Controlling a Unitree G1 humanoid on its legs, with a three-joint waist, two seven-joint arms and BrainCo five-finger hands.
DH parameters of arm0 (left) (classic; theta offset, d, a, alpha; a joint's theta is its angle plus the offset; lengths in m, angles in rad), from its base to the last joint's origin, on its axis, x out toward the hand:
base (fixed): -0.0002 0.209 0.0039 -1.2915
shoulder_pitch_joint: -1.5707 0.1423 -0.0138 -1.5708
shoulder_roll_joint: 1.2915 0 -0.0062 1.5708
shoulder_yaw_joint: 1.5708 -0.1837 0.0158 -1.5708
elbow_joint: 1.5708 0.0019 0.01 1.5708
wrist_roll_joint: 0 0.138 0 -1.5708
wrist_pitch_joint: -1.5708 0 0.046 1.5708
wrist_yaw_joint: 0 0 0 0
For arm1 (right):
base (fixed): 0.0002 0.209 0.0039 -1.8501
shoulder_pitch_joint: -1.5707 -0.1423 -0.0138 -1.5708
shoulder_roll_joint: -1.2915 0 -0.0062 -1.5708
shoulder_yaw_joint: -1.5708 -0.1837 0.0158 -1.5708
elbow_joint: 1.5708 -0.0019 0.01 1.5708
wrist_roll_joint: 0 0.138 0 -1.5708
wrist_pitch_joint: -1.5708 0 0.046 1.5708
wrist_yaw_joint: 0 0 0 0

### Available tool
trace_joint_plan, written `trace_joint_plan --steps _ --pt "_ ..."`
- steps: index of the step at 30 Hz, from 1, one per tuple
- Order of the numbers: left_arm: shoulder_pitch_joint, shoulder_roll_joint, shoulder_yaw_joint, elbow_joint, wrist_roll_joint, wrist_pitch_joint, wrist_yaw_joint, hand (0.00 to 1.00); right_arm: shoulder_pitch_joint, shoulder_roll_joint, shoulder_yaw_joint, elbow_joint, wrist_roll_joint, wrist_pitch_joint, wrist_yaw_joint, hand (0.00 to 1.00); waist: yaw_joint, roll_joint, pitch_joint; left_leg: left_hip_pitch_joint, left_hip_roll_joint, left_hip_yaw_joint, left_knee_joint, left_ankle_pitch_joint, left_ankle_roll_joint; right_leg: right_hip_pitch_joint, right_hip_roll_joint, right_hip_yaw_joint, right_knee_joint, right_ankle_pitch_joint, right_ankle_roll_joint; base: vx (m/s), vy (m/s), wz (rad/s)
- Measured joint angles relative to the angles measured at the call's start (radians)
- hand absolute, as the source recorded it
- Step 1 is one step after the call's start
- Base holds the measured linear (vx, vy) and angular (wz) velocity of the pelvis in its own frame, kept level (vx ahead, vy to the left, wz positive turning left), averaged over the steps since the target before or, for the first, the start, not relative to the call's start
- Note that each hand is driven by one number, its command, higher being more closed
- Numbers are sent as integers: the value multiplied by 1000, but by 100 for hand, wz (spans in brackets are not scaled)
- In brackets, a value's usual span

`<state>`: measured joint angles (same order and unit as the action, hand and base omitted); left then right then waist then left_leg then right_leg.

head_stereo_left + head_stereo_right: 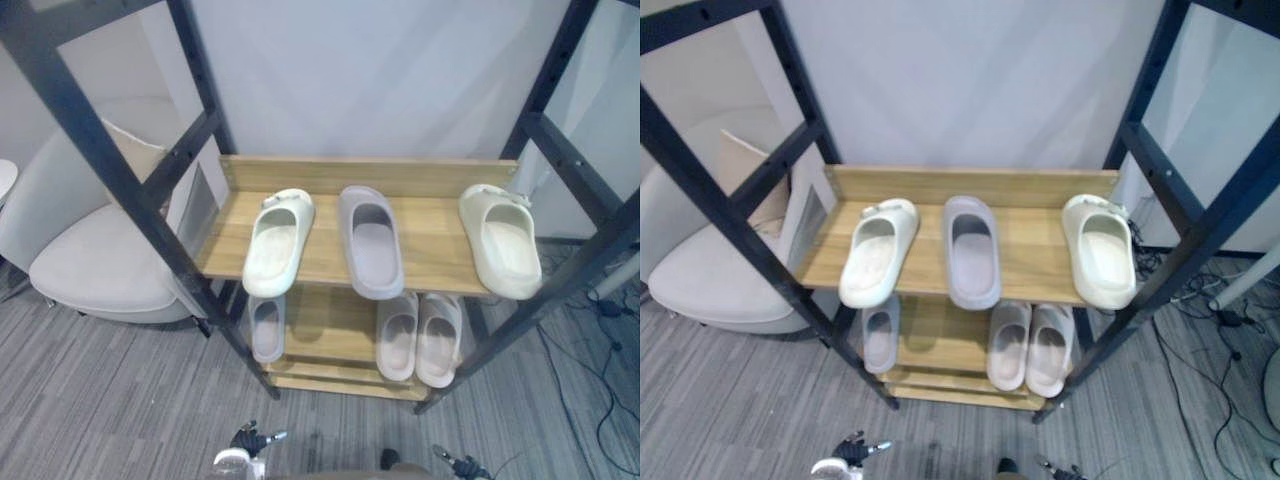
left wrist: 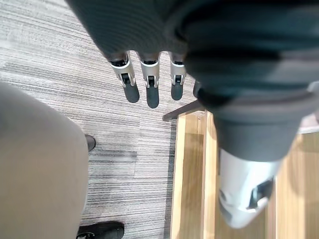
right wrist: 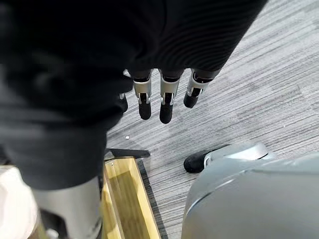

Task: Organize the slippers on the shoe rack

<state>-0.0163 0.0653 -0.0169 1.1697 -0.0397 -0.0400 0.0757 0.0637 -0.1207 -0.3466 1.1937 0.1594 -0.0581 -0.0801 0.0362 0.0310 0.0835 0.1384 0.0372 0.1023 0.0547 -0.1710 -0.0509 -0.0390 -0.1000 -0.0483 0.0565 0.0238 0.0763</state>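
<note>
The shoe rack (image 1: 430,255) has wooden shelves in a black frame. Its upper shelf carries a cream slipper (image 1: 278,242) at the left, a lilac-grey slipper (image 1: 369,240) in the middle and a second cream slipper (image 1: 500,240) at the right. On the lower shelf lie a grey slipper (image 1: 266,328) at the left and two pale pink slippers (image 1: 398,337) (image 1: 438,340) side by side at the right. My left hand (image 2: 149,79) and right hand (image 3: 166,97) hang low in front of the rack, fingers straight, holding nothing. They show small over the floor, left hand (image 1: 250,440), right hand (image 1: 462,466).
A white armchair (image 1: 90,260) with a beige cushion (image 1: 135,150) stands close to the rack's left side. Black slanted frame posts (image 1: 100,160) (image 1: 580,250) flank the shelves. Grey carpet (image 1: 100,400) lies before the rack; a white wall is behind it.
</note>
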Motion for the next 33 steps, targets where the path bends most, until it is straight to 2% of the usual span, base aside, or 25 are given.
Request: trace_joint_plan --steps 4,7,10,12,13,17,20,26,33 --pt "1 -1 -3 1 0 3 1 0 12 -2 15 -6 11 -4 -12 0 -5 3 -1 -12 8 7 -1 -6 -3 -1 12 7 -34 20 -2 -41 -18 -9" --pt "1 0 -4 1 1 3 8 0 49 -8 19 -94 17 -7 -26 0 -7 4 -1 -17 19 11 -4 -9 -14 -5 25 13 -44 23 -6 28 -24 -4" --pt "0 0 -5 0 19 3 9 0 133 -33 52 -400 6 -15 -50 0 -14 9 -5 -20 33 30 -6 -15 -31 -32 43 32 -23 10 -18 93 -8 -21" --pt "0 0 -5 -1 23 3 9 0 207 -43 43 -655 -6 -16 -57 0 -34 10 -5 -19 41 27 -4 -14 -30 -42 49 33 4 -3 -19 145 8 -2" --pt "0 0 -5 -4 44 3 8 0 275 -38 27 -895 -38 -26 -57 0 -42 15 -8 -13 43 29 -1 -16 -33 -53 54 34 34 -21 -23 156 19 -2" --pt "-1 -2 -23 -17 73 1 6 0 347 22 -13 -1259 -88 -59 -46 0 -47 6 -9 -15 38 29 14 -12 -36 -71 56 45 55 -38 -23 130 5 -12" --pt "-2 -7 -63 -18 87 -2 4 0 371 78 1 -1439 -138 -93 -30 0 -48 5 -7 -16 23 29 37 -11 -36 -72 46 65 61 -44 -20 55 22 -20" --pt "-2 -15 -94 -19 89 -22 6 0 408 83 27 -1609 -237 -121 -22 0 -52 13 -4 -14 14 24 37 -10 -34 -70 35 65 59 -48 -15 10 20 1" --pt "1 -12 -123 -18 97 -36 9 0 442 80 58 -1715 -277 -170 -30 0 -52 18 0 -13 17 24 35 -9 -30 -67 33 67 53 -47 -16 -39 0 2"
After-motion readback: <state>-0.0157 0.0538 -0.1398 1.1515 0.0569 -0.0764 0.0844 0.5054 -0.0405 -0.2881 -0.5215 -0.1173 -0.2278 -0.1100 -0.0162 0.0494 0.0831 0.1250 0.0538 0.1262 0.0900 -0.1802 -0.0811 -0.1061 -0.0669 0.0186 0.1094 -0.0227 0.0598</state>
